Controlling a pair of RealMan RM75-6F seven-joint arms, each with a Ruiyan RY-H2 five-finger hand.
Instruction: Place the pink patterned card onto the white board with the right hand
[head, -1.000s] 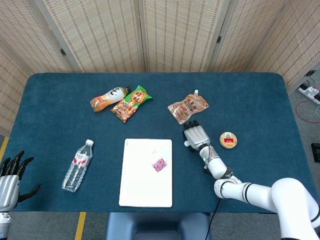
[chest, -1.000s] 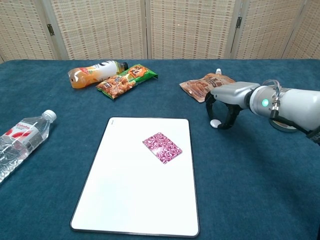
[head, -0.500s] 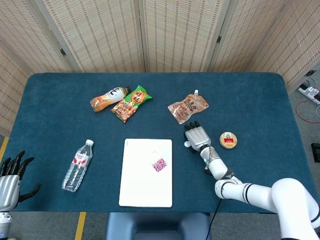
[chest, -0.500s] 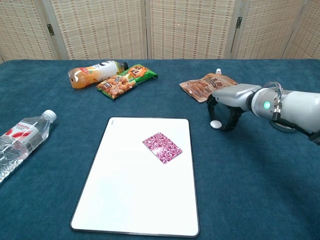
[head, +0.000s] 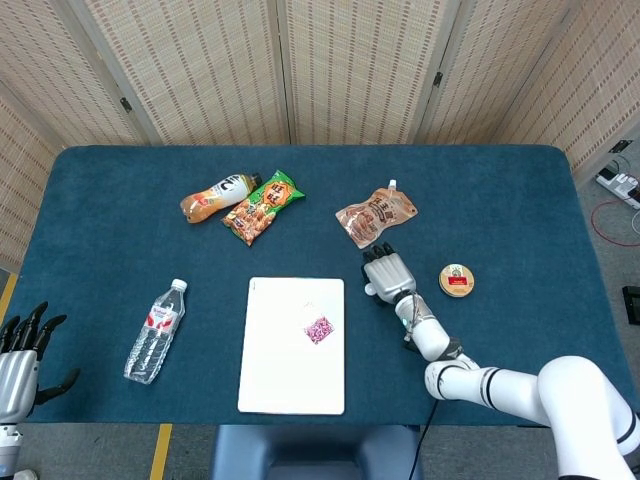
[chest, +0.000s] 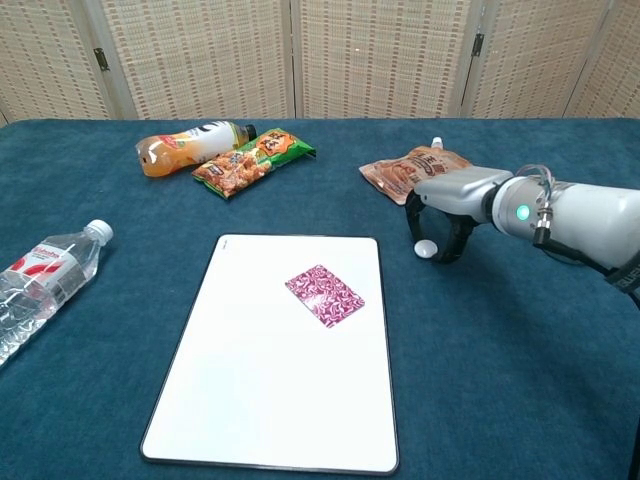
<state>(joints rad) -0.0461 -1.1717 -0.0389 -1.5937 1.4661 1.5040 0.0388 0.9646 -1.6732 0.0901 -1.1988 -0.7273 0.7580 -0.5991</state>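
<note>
The pink patterned card (head: 319, 329) (chest: 324, 295) lies flat on the white board (head: 280, 370) (chest: 250, 400), in its right upper part. My right hand (head: 388, 274) (chest: 445, 214) is down at the blue table to the right of the board, just below a brown snack pouch (head: 375, 215) (chest: 410, 171). Its fingers curl downward and hold a small white disc; it is apart from the card. My left hand (head: 22, 352) shows only in the head view, at the table's near left corner, fingers spread, empty.
A clear water bottle (head: 155, 331) (chest: 42, 275) lies left of the board. An orange drink bottle (head: 218, 196) (chest: 190, 145) and a green snack bag (head: 264, 206) (chest: 252, 160) lie at the back. A small round tin (head: 456, 280) sits right of my right hand.
My right hand has shifted slightly left, toward the board. The card and board have not moved. The left hand is still.
</note>
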